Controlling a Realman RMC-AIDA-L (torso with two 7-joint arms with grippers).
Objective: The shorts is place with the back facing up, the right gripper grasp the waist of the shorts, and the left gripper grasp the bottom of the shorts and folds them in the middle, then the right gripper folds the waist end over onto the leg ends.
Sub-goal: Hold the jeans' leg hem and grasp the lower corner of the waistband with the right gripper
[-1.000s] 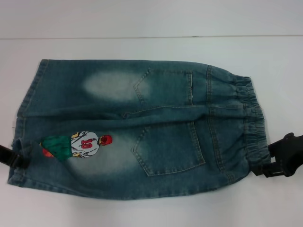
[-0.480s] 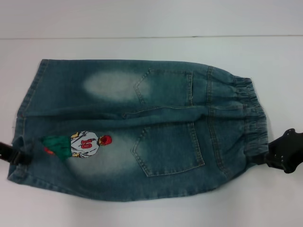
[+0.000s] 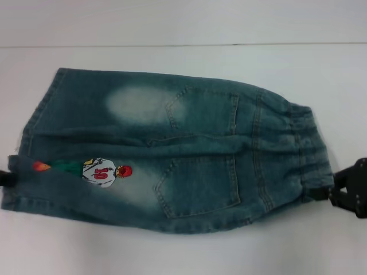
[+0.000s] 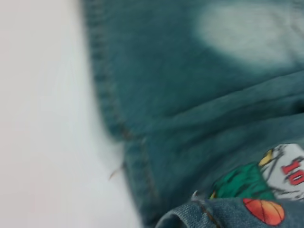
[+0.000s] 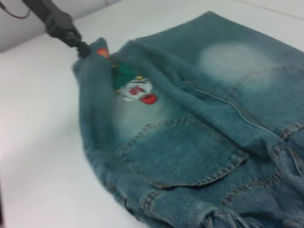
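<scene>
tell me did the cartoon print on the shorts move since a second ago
Yes. In the head view the cartoon print has shifted toward the left gripper, judged against the table edge line, and its green part is now partly folded under.

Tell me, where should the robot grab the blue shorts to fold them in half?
Best at both ends of the near edge. The right gripper takes the ruched waist from the robot's right, the left gripper the leg hem from its left. The shorts lie lengthwise, so those ends lift the whole near edge evenly.
</scene>
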